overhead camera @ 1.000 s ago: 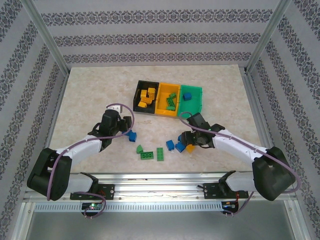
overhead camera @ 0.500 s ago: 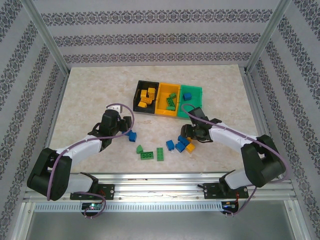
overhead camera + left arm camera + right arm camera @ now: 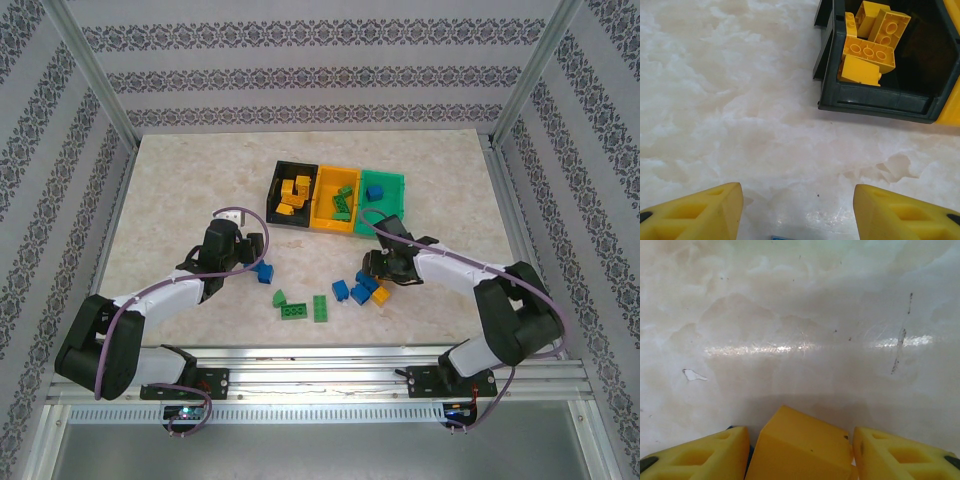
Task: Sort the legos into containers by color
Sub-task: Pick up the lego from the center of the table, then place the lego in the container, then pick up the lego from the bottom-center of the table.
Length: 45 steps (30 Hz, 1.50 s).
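Observation:
The containers stand in a row at the table's middle: a black bin (image 3: 277,190) with yellow legos (image 3: 872,42), a yellow-orange bin (image 3: 326,222) with green legos, and a green bin (image 3: 392,212) with a blue one. Loose green legos (image 3: 293,312), blue legos (image 3: 360,293) and a yellow lego (image 3: 381,296) lie near the front. My right gripper (image 3: 378,284) is down over the yellow lego (image 3: 800,450), its fingers (image 3: 705,455) closing in on both sides. My left gripper (image 3: 799,200) stands open over bare table, a blue lego (image 3: 265,272) just by its tips.
The black bin's front wall (image 3: 875,102) lies a short way ahead of the left gripper. Patterned walls and metal posts (image 3: 95,90) enclose the marble table. A small white part is mounted on the left wrist.
The right arm's elbow has swung in toward the table and its wrist has turned over the blue and yellow legos. The left arm has not moved.

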### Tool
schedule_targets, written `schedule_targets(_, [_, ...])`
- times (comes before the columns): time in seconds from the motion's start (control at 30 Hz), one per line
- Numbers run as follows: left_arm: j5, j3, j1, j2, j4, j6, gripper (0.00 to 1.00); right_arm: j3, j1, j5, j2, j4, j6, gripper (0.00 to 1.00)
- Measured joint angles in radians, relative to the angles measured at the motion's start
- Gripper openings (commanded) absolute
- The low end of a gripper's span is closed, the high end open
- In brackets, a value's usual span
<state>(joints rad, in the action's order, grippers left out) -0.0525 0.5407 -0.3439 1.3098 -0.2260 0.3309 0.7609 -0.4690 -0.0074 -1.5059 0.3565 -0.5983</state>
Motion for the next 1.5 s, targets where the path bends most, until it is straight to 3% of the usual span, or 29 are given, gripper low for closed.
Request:
schedule_targets(0.17, [0.000,0.000,0.000,0.000,0.000,0.000,0.60,0.029,-0.005,-0.001,-0.029,0.001,0.008,0.42])
schedule_targets(0.5, [0.000,0.000,0.000,0.000,0.000,0.000,0.60,0.161,-0.021,-0.006,-0.034,0.042,0.042,0.38])
schedule_targets(0.7, [0.004,0.000,0.000,0.000,0.000,0.007,0.60,0.455,-0.060,-0.017,-0.145,0.052,0.083,0.40])
schedule_targets(0.9, [0.004,0.000,0.002,0.001,-0.008,0.012,0.60,0.832,-0.123,-0.038,-0.388,0.034,0.131,0.41])
schedule_targets(1.03, [0.003,0.000,0.006,0.001,-0.014,0.014,0.60,1.117,-0.138,-0.033,-0.588,0.041,0.170,0.58])
schedule_targets(1.13, [0.003,0.000,0.006,0.000,-0.015,0.015,0.60,1.258,-0.135,-0.024,-0.694,0.054,0.187,0.60])
schedule_targets(1.3, [0.003,0.000,0.006,-0.008,-0.015,0.015,0.60,1.202,-0.135,-0.011,-0.686,0.056,0.187,0.61])
schedule_targets(1.5, [0.003,0.000,0.006,-0.019,-0.015,0.018,0.60,0.896,-0.140,-0.007,-0.532,0.025,0.187,0.62])
